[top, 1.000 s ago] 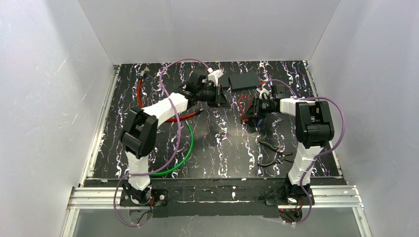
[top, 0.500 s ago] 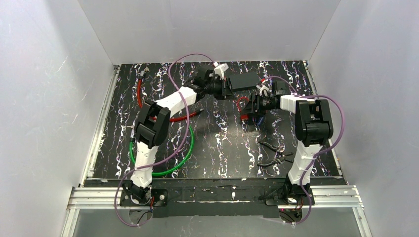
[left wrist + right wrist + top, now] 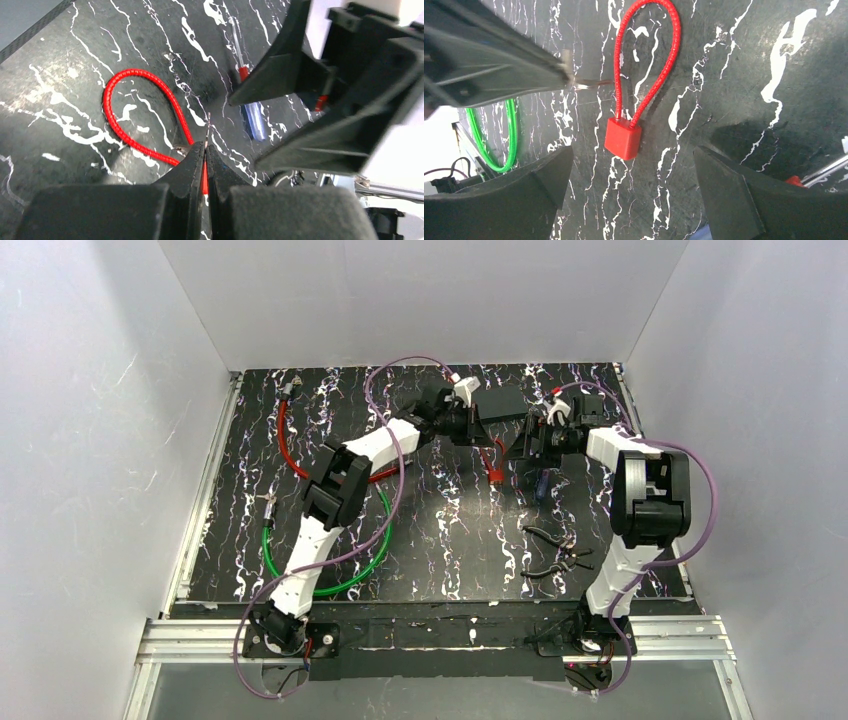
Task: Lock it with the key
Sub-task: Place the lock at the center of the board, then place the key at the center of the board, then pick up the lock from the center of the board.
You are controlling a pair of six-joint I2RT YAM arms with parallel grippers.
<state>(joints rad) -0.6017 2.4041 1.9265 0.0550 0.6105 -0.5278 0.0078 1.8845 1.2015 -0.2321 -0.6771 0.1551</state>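
Note:
A small red padlock [image 3: 623, 139] with a red cable loop [image 3: 669, 45] lies flat on the black marbled table [image 3: 440, 530], seen from above as the padlock [image 3: 493, 466]. My right gripper [image 3: 633, 167] hangs open above it, one finger on each side of the lock body, touching nothing. My left gripper [image 3: 205, 148] is shut on the thin metal key [image 3: 208, 126], whose blade sticks out past the fingertips. In the right wrist view the key tip [image 3: 585, 85] lies just beside the cable's left strand. From above, the left gripper [image 3: 476, 430] and the right gripper [image 3: 533, 447] flank the padlock.
A blue-handled screwdriver [image 3: 541, 482] lies just right of the lock. Black pliers [image 3: 555, 550] rest at the front right. A green cable loop [image 3: 335, 565] and a long red cable [image 3: 290, 435] lie on the left. A black box [image 3: 497, 400] sits at the back.
My right gripper has opened wide and shifted back, leaving the padlock lying free. My left arm has stretched right and back, carrying the key up to the padlock's cable.

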